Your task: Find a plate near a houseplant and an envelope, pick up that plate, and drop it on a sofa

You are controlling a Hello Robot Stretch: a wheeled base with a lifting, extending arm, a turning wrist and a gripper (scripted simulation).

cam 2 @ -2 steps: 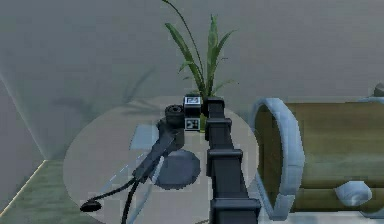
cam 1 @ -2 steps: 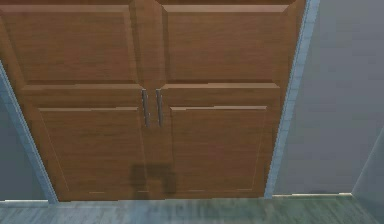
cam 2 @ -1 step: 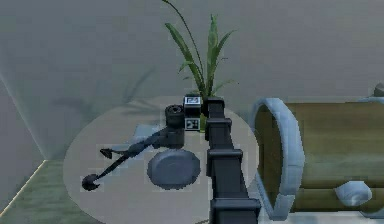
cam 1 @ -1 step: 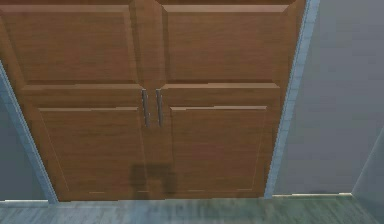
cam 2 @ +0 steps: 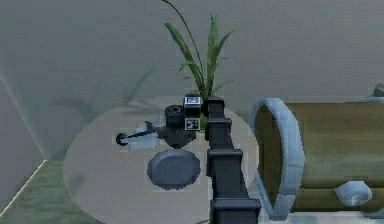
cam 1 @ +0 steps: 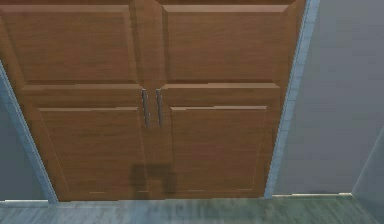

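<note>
In the arm side view a round, pale worktop [cam 2: 100,150] carries the plate [cam 2: 172,168], a grey-blue disc lying flat toward the near side, just left of the dark arm [cam 2: 228,175] that rises from the bottom edge. The hand [cam 2: 128,138] sits above the plate in the picture. Its dark body is beside two white marked squares [cam 2: 190,104], and its thin fingers [cam 2: 140,133] point left over the worktop. I cannot tell whether it is grasping anything or touching the plate. A houseplant [cam 2: 205,55] with long green leaves rises at the worktop's far side. At the right stands wooden furniture [cam 2: 320,140] with a pale rounded frame. The forward view faces shut double wooden doors [cam 1: 150,60] with two slim handles [cam 1: 145,107] at the middle seam, grey walls [cam 1: 345,100] on either side and a strip of floor [cam 1: 200,212] below.
</note>
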